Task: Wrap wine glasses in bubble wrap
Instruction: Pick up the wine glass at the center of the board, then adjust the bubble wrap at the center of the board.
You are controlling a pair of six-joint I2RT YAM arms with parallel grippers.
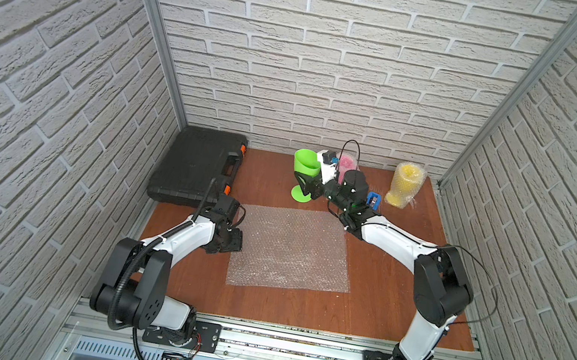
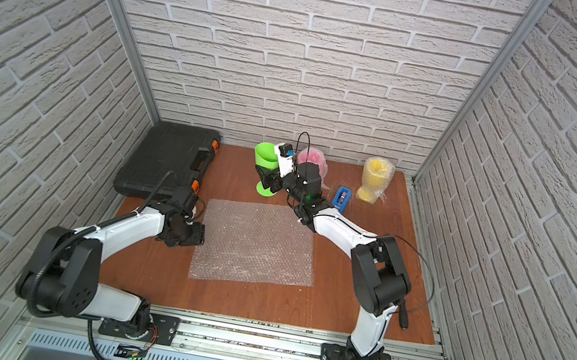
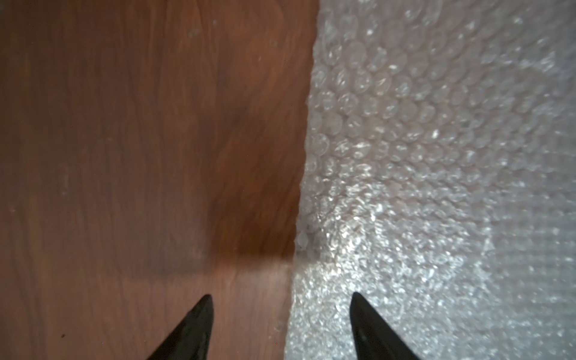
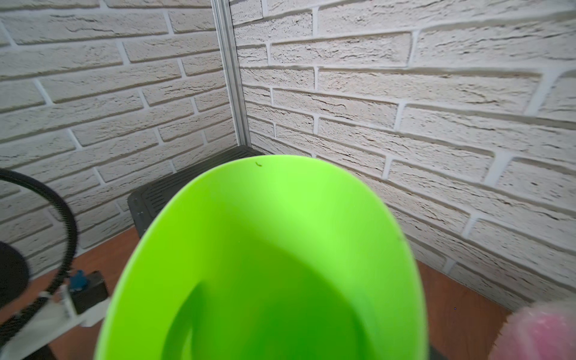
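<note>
**A:** Which glass is left to do, and where is it?

**B:** The neon green plastic stemmed goblet [image 1: 306, 166] is bare and upright over the back part of the brown wooden tabletop [image 1: 378, 295], about midway along it. The right gripper [image 1: 305, 185] is at its lower bowl, above the round foot. I cannot tell whether the jaws have clamped; the right wrist view shows the green bowl in the middle.

**A:** And the wrap?

**B:** The clear rectangular bubble wrap sheet [image 1: 291, 249] lies flat mid-tabletop, apart from the goblet. The left gripper [image 3: 280, 297] is at the sheet's left edge with its jaws apart, one finger over wood and one over bubbles.

**A:** What could go wrong?

**B:** The bowl is smooth and tapered, so a loose or off-centre hold could let it slip or tip on the move. The hot pink goblet [image 1: 349, 163], wrapped in bubble wrap, stands just beside the arm. The blue tape dispenser [image 2: 342, 198] and the wrapped neon yellow goblet [image 1: 405, 184] sit towards the back right corner, and a wide swing could knock any of the three. The sheet looks light, so a snagged edge might drag or crumple it. The black hard plastic tool case [image 1: 197, 169] in the back left corner looks safely clear.
</note>
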